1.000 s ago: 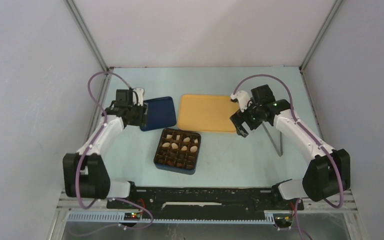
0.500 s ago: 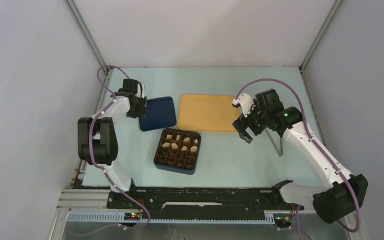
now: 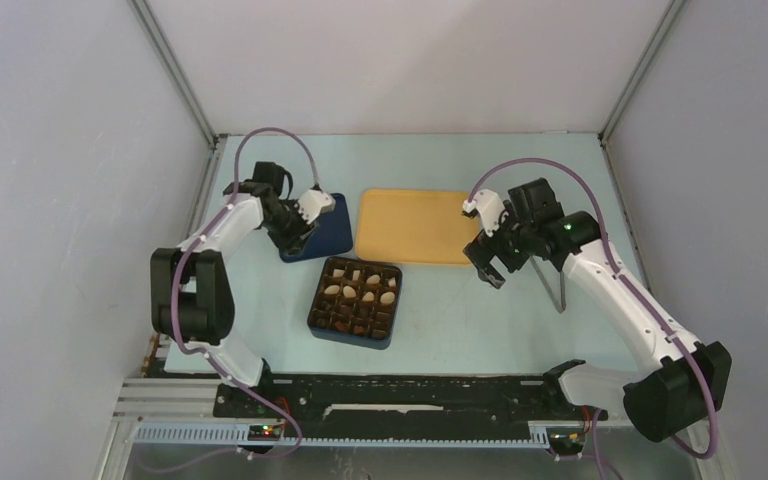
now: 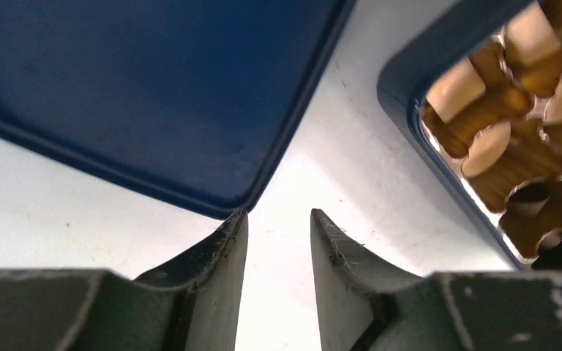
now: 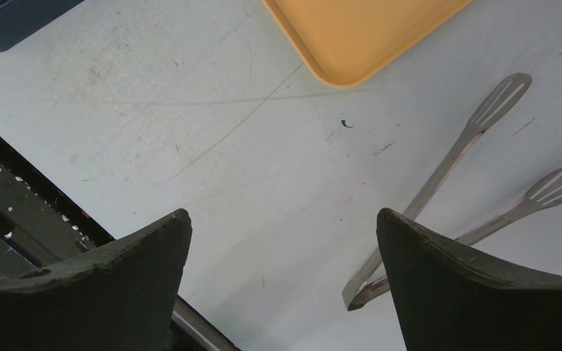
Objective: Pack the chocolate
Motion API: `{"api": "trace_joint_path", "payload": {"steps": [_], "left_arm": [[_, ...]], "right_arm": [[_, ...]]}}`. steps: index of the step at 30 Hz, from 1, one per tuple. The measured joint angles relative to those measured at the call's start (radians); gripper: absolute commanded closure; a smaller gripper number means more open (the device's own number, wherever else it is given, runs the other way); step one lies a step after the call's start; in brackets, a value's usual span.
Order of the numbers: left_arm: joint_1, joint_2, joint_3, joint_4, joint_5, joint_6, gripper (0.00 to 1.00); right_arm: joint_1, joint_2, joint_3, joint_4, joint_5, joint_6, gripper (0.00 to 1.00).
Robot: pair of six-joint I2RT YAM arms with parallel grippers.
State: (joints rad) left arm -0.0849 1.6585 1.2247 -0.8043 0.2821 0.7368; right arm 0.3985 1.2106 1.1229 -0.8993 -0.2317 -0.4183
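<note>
The chocolate (image 3: pixel 358 291) sits as cream and dark brown pieces in the gridded insert of the dark blue box (image 3: pixel 315 322); the left wrist view shows cream pieces (image 4: pixel 486 146) at its right edge. My left gripper (image 3: pixel 292 240) (image 4: pixel 278 213) is low at the near left corner of the flat dark blue lid (image 3: pixel 328 232) (image 4: pixel 139 95). Its jaws are open by a narrow gap with only table between them, and the left fingertip (image 4: pixel 228 238) is above the lid's corner. My right gripper (image 3: pixel 490 265) (image 5: pixel 284 212) hangs wide open and empty over bare table.
A yellow tray (image 3: pixel 415 226) (image 5: pixel 366 33) lies behind the box, between the two grippers. Metal tongs (image 3: pixel 552 278) (image 5: pixel 439 172) lie on the table right of my right gripper. Side walls close in the table on the left and right.
My left arm has swung round so that its gripper points at the lid's near corner, and its jaws have narrowed. The right gripper shifted slightly up and nearer, still wide open.
</note>
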Motion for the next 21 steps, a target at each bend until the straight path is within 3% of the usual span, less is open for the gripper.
{"api": "trace_joint_path", "payload": {"steps": [4,8,15,21], "left_arm": [[0.000,0.032,0.000,-0.055,0.031,0.174,0.63],[-0.001,0.102,0.001,-0.058,0.037,0.245,0.66],[-0.019,0.165,0.000,-0.010,0.000,0.267,0.72],[-0.039,0.165,-0.001,0.051,-0.054,0.267,0.88]], "right_arm": [[-0.002,0.003,0.000,-0.007,-0.001,-0.001,0.00],[-0.005,0.004,0.000,-0.010,-0.001,-0.001,0.00],[-0.010,0.028,0.000,-0.011,-0.004,-0.002,0.01],[-0.011,0.062,0.000,-0.011,-0.008,-0.002,0.01]]}}
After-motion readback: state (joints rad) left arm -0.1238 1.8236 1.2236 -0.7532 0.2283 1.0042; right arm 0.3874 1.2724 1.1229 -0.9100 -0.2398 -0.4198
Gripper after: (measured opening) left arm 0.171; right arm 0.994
